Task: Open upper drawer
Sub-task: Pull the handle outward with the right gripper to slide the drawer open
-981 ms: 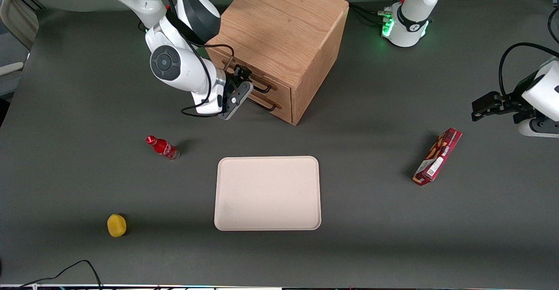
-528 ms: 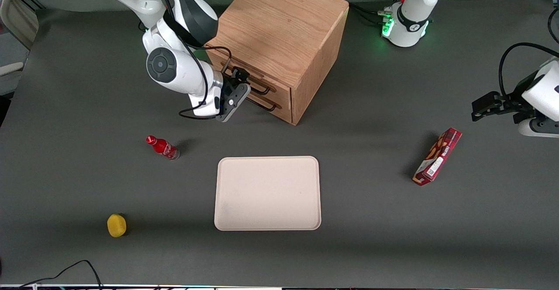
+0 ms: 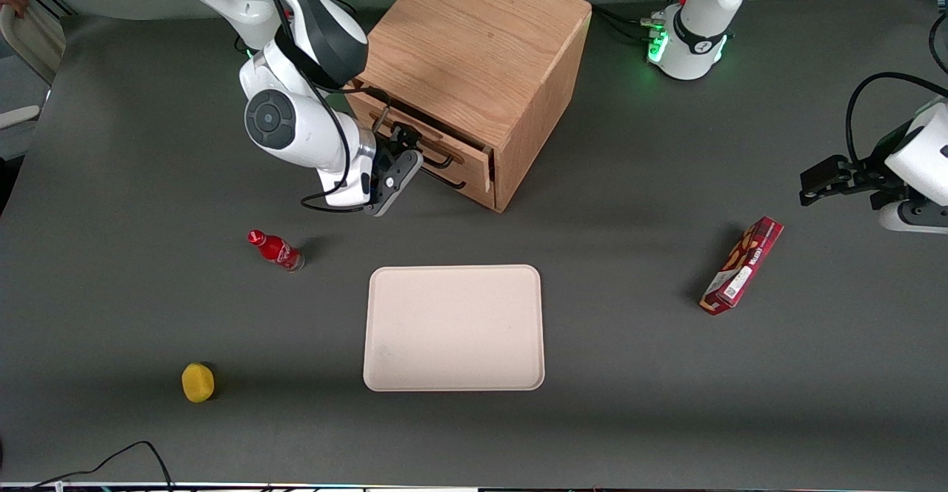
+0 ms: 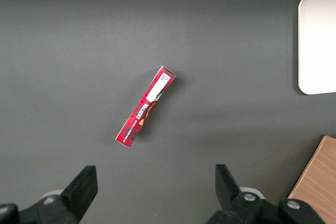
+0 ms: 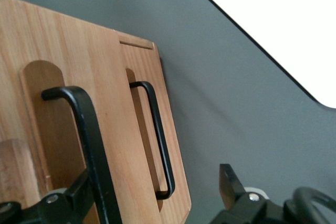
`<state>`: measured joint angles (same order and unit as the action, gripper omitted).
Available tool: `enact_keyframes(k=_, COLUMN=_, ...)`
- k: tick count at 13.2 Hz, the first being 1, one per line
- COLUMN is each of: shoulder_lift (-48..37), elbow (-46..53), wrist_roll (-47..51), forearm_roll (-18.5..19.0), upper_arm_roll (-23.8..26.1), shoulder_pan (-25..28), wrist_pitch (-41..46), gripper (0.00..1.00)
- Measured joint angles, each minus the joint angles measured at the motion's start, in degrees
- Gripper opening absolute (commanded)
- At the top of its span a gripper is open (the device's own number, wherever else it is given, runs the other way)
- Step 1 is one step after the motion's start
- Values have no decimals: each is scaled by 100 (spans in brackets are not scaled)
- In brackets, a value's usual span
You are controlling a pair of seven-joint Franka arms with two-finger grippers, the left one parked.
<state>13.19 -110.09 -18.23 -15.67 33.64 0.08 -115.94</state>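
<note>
The wooden cabinet [image 3: 474, 40] stands at the back of the table. Its upper drawer [image 3: 465, 153] is pulled out a little, so its front stands proud of the lower drawer [image 3: 474, 182]. My right gripper [image 3: 404, 142] is at the upper drawer's black bar handle [image 3: 437, 153], in front of the drawer. In the right wrist view the gripper [image 5: 155, 178] is open. The handle bar [image 5: 86, 129] runs between the fingers, close against one finger [image 5: 79, 190]. The upper drawer's front [image 5: 47, 56] overlaps the lower drawer [image 5: 176, 182] and its handle [image 5: 157, 129].
A beige tray [image 3: 453, 327] lies nearer the front camera than the cabinet and shows in the right wrist view [image 5: 273, 14]. A red bottle [image 3: 275, 250] and a yellow object [image 3: 198, 382] lie toward the working arm's end. A red box [image 3: 742, 265] lies toward the parked arm's end.
My gripper has drawn away from the cabinet with the handle bar, and the upper drawer has slid out a little from its shut position.
</note>
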Motion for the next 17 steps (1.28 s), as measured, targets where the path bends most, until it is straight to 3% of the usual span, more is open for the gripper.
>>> enact_keyframes(k=11, shoulder_lift=466, elbow=466, wrist_roll=-39, forearm_roll=418, upper_arm_roll=-297, shoulder_pan=-31, wrist_pitch=-1, gripper=100)
enact_keyframes(k=17, shoulder_lift=569, elbow=666, wrist_roll=-368, forearm_roll=438, upper_arm_roll=-581, shoulder_pan=-38, wrist_pitch=10, gripper=100)
